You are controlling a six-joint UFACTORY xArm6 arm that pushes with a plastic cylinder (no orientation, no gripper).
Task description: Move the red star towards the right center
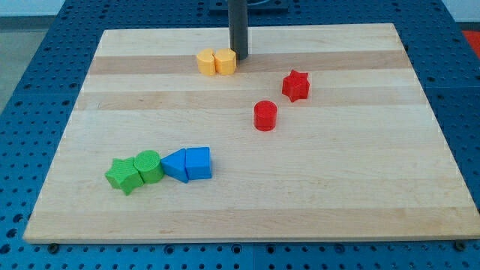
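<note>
Near the view's top, a little left of the middle, the straight dark rod comes down from the upper edge and its tip [238,57] meets the wooden bench [360,195]. The arm carries no claw, only this rod, so nothing is clenched or grasped. The tip stands just beside the right-hand one of two yellow blocks, touching it or very nearly so; which of the two cannot be told. The yellow blocks sit side by side and pressed together: the left yellow block [206,61] and the right yellow block [226,61], both short and many-sided, their exact shapes hard to make out.

The red star [295,85] lies right of centre in the upper half of the bench, well apart from the tip, lower and farther toward the view's right. It stands alone, touching nothing. Below it and to its left, near but clearly apart, stands the red cylinder [265,115], upright, close to the middle of the bench.

Toward the view's lower left, four blocks form a ragged row. The green star [123,175] is the leftmost and touches the green cylinder [149,166] beside it. Next come two blue blocks pressed against each other: the left blue block [175,164], wedge-like with a point toward the view's left, and the right blue block [198,163], with a flat top. The green cylinder and the left blue block are just beside one another.

Around the bench runs a blue perforated surface [30,67].
</note>
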